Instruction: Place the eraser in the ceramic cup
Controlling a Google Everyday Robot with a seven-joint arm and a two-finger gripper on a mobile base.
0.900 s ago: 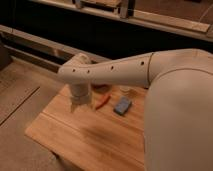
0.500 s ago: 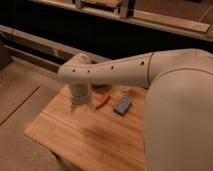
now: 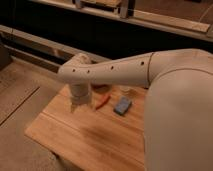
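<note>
Eraser is in view, probably the blue-grey slab beside the gripper, so we read the gripper (image 3: 80, 104), jaws apart well above the table (image 3: 85, 136), as poised to grasp.

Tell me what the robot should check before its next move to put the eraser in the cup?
1. Gripper open, hanging well above the wooden table: ok.
2. Eraser in sight: ok; it is probably the blue-grey slab.
3. Ceramic cup reachable: cannot tell; only a pale bit peeks out under the arm.
4. Red piece and blue-grey slab beside the gripper, not in it: ok.
</note>
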